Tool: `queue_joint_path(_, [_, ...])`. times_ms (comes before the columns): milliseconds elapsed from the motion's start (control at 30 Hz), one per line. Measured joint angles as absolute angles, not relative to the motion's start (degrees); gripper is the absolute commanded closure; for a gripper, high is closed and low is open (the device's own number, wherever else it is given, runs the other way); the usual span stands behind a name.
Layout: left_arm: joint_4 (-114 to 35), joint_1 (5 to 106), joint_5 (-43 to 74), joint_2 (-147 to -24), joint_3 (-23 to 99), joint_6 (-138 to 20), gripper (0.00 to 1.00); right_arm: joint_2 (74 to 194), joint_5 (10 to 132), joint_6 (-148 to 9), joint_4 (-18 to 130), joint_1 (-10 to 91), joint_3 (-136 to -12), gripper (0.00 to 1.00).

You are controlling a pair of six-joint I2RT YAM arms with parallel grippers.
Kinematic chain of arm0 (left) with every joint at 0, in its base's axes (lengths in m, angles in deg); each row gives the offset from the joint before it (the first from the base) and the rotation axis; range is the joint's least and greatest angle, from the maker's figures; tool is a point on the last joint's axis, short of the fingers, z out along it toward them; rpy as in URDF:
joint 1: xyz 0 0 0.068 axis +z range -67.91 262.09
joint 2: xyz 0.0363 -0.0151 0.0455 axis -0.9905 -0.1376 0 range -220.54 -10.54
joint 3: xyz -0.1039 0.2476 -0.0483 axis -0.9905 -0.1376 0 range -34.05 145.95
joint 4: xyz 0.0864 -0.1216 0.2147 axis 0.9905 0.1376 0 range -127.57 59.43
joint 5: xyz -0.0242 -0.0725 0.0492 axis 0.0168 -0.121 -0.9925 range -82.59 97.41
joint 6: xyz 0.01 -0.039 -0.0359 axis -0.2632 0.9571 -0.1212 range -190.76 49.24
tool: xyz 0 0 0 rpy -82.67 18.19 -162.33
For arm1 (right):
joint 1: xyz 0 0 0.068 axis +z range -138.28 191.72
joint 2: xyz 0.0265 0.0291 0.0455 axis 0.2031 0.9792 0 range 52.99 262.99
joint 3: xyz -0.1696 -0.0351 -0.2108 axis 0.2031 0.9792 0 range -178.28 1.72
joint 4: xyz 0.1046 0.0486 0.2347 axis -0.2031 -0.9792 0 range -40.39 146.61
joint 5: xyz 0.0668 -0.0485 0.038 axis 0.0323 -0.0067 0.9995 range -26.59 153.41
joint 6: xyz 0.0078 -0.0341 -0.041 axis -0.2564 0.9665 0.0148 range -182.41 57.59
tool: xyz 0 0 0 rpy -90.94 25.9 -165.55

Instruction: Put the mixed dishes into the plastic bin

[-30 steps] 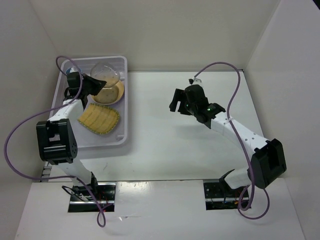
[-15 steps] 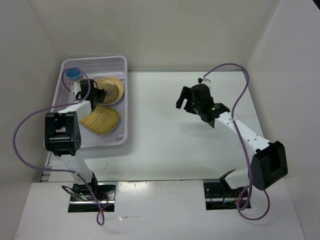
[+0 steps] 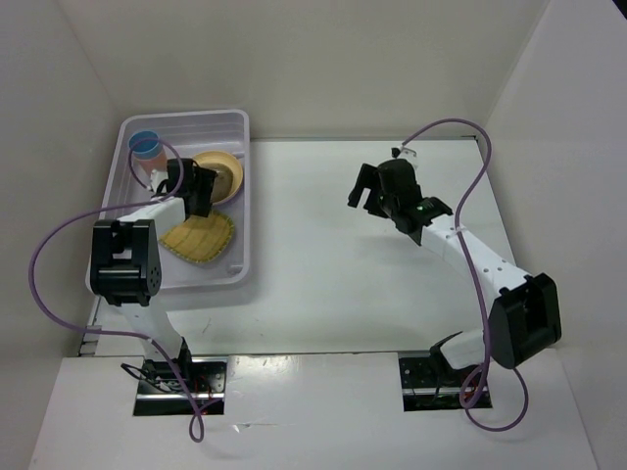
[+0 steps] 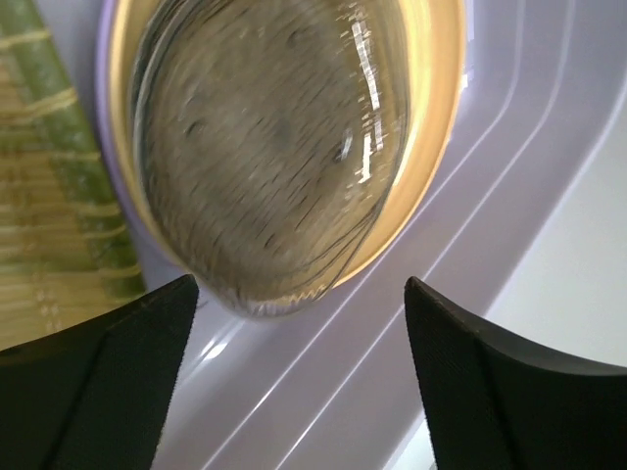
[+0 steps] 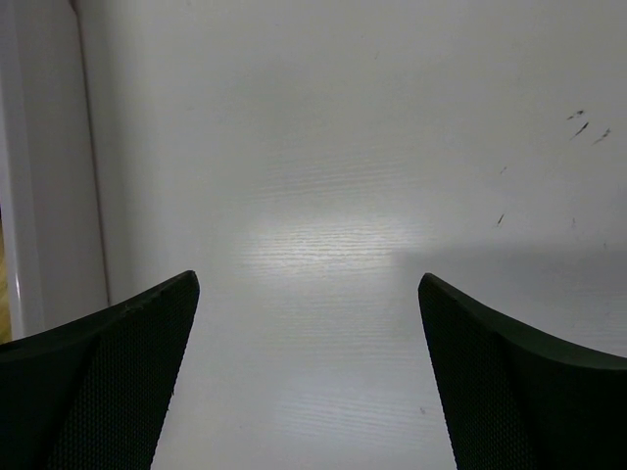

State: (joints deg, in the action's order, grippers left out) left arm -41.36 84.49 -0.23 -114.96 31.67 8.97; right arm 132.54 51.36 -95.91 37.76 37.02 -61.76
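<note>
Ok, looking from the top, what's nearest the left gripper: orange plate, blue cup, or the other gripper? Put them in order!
1. The round orange-yellow plate, in the plastic bin beside the left gripper.
2. The blue cup, in the bin's far-left corner.
3. The right gripper, far right over the table.

A: bin [image 3: 201,277], where?
B: far left part of the table [image 3: 323,255], in front of the left arm
A: what's in it?
B: cup [image 3: 146,147] in the far left corner; round plate [image 3: 223,174] by the right wall, right of the cup; saucer [image 4: 265,147] lying on that plate; woven plate [image 3: 201,238] in front of the round plate, nearer the arm bases
A: grippers?
B: left gripper [image 3: 201,186] inside the bin, between cup and round plate, behind the woven plate; right gripper [image 3: 364,196] over the table, right of the bin, well apart from it
</note>
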Motion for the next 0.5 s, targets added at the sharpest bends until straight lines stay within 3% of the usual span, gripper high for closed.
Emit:
queue_joint_path(233, [-32.86,84.22,1.83,-107.36,31.67,7.06,0.01,133.35,51.75,-94.44,38.00,35.53,-63.14,0.01])
queue_joint_path(500, [-29.58,84.22,12.60,-86.18,33.98,-13.48,0.01,133.39,52.69,-92.78,38.83,33.17,-64.65,0.01])
